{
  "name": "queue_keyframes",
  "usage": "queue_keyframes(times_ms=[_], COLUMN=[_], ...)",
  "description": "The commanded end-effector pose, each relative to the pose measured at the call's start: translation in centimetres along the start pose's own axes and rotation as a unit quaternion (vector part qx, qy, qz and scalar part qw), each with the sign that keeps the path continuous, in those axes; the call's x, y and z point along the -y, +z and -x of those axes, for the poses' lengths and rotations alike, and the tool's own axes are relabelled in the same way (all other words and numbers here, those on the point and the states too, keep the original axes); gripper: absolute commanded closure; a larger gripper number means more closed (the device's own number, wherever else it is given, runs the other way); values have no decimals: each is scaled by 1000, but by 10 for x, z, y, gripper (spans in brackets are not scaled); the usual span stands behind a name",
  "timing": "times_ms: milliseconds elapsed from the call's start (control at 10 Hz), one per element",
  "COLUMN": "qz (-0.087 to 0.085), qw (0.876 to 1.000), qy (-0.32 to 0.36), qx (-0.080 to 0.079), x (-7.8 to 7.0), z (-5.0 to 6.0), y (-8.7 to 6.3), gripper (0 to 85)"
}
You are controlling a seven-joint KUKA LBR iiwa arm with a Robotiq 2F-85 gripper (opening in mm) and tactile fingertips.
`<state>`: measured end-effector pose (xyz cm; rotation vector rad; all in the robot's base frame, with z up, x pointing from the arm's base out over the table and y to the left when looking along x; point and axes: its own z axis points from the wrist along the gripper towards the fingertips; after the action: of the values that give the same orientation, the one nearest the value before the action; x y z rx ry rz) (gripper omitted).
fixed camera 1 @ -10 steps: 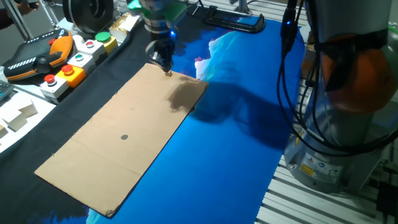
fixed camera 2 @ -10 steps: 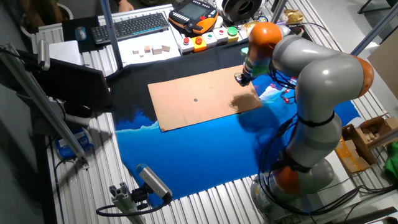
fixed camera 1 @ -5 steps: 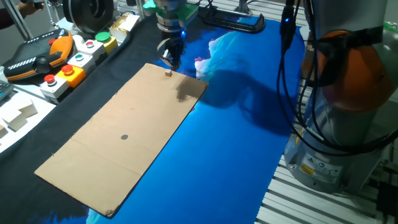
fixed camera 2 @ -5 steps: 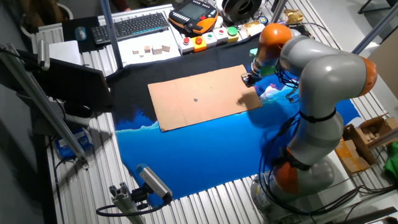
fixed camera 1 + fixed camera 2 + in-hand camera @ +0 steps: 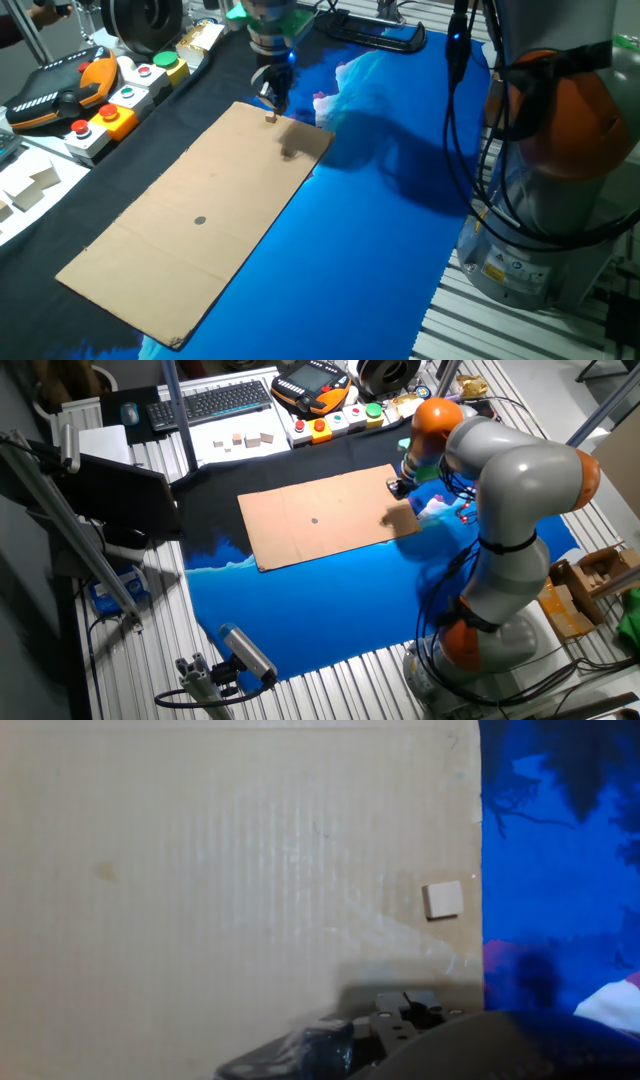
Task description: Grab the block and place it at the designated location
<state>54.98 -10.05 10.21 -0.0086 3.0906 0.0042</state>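
The claw (image 5: 275,93) hangs above the far corner of the cardboard sheet (image 5: 195,225), holding nothing; whether its fingers are spread or closed cannot be told. The block (image 5: 271,118) lies on the cardboard just below the claw, near the edge by the blue cloth (image 5: 390,210). The designated location (image 5: 200,221) sits well away from the claw, toward the sheet's other end.

Both fixed views are evenly and brightly lit from above and fairly sharp, the arm throwing soft dark shadows on the blue cloth (image 5: 380,210) and cardboard sheet (image 5: 190,230), while the hand view is dimmer, soft, with blurred dark foreground.
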Motion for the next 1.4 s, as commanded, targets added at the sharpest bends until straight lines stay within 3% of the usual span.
queue_keyframes(times_ms=[0, 500, 700, 800, 1300], qz=[2, 5, 2, -1, 5], qw=[1000, 1000, 1000, 1000, 1000], qy=[0, -5, 1, 3, -16], qx=[-2, -3, 16, 18, 4], x=[2, 3, 3, 3, 3], z=[2, 16, 16, 16, 16], y=[1, 5, 5, 5, 5], gripper=[843, 843, 843, 843, 843])
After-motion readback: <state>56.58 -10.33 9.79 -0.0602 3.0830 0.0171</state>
